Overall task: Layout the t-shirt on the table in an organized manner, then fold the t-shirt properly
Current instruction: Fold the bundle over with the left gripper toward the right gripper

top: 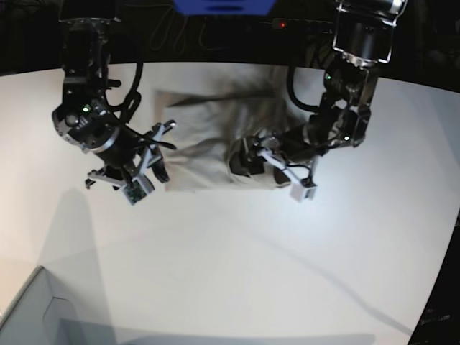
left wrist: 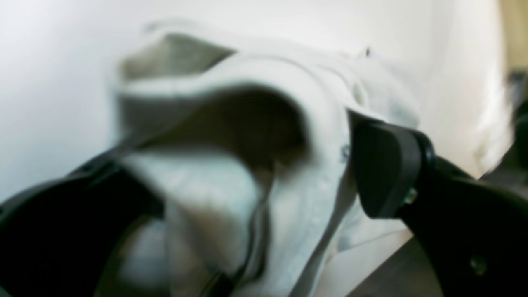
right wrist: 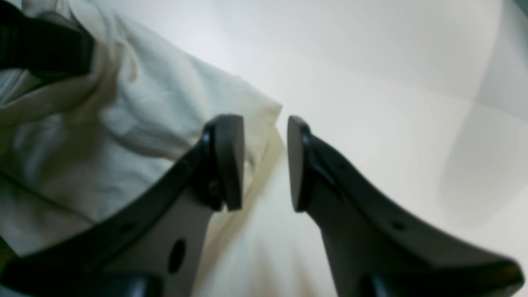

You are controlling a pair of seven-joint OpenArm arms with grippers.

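t-shirt [top: 205,147]: soft, bunched | left fingers [left wrist: 231,181]: wide around cloth | right fingers [right wrist: 237,161]: parted, empty

White counter [top: 237,259], matte, curved edge. T-shirt [top: 205,147] lies bunched on far-centre part. Pale grey box [top: 32,309] corner at near left, on or beside: can't tell.

Base view sharp, evenly lit from above; table [top: 237,251] bright white, backgrnd near black. Soft arm shadows fall toward lower left and lower right. Both wrist views blurred, esp. left: t-shirt [left wrist: 247,123] smeared, close fingers [left wrist: 383,169] out of focus. No glare.
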